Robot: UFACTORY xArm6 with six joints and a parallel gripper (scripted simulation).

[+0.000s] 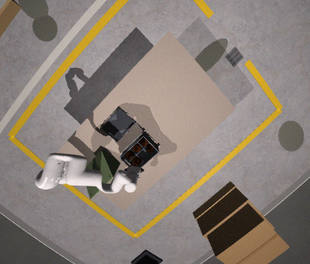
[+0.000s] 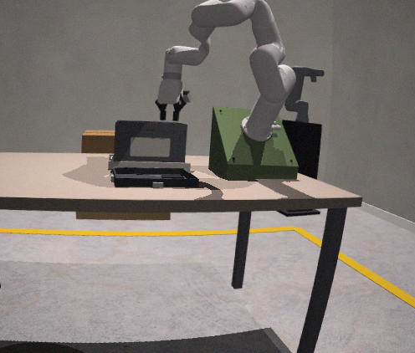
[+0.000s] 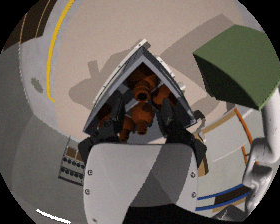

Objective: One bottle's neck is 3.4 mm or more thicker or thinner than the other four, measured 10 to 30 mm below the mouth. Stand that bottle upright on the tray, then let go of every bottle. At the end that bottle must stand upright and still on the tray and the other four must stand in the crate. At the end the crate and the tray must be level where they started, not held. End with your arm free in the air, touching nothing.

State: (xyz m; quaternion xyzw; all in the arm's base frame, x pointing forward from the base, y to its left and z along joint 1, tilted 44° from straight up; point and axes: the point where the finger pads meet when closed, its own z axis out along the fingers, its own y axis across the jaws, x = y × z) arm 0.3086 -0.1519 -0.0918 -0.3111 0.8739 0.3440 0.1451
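The top view looks straight down from high up, far from the tabletop (image 1: 182, 94). The exterior view stands a little above tabletop height, out past the tabletop (image 2: 35, 176), looking across it. The wrist view sits on the arm, close above the crate (image 3: 118, 90). All three see the crate (image 1: 140, 149).

— Where's the crate (image 1: 125, 154)?

— On the bench, a dark square box with gridded cells, level, its corners turned diagonal in the top view.

— And the bottles (image 1: 139, 149)?

— Brown, standing in its cells, mouths up. The wrist view shows them (image 3: 145, 98) clustered together inside the walls. Their necks are too small to compare.

— The tray (image 2: 155, 177)?

— Black, shallow, flat on the bench just beside the crate, on the near side in the exterior view. No bottle is on it.
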